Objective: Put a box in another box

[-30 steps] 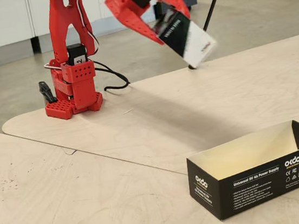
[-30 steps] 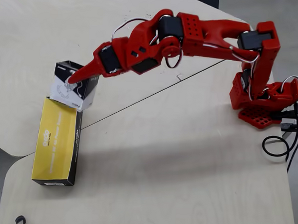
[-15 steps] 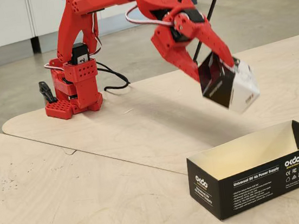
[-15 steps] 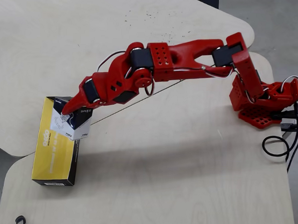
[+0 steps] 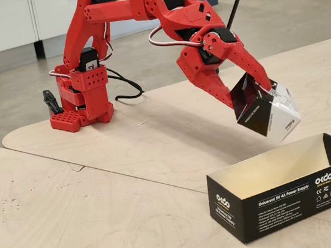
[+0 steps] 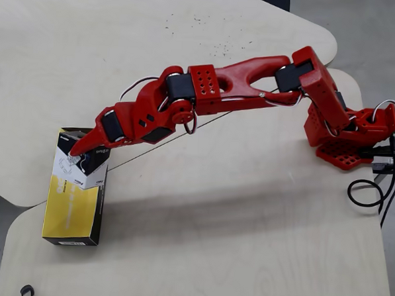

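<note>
tool (image 5: 265,96) gripping carton (image 5: 267,114), fingertips hidden

black-and-white carton (image 5: 267,114), black box (image 5: 288,190) with tan inside, red arm (image 5: 139,9).

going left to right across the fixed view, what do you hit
red arm base → black cable → pincer holding the small black-and-white carton, lifted off the table → long black OKdo box, open top, nearer the camera.

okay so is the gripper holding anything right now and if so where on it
Yes. The gripper holds the small black-and-white carton by its upper end, lifted clear of the table.
</note>
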You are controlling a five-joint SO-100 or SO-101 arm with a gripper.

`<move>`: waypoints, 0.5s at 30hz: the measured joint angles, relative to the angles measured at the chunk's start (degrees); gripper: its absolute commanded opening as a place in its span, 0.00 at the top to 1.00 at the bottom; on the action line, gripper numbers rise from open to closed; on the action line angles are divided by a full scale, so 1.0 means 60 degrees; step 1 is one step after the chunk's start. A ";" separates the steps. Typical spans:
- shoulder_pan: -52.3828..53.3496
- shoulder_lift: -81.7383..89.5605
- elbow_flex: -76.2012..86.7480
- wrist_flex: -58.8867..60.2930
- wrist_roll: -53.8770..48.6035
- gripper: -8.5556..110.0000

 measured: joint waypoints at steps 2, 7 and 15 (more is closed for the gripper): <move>0.0029 -0.0176 0.0000 -0.0103 0.0000 0.77; 0.0103 -0.0542 0.0000 -0.0293 0.0000 0.71; 0.0103 -0.0586 0.0234 -0.0381 -0.0044 0.59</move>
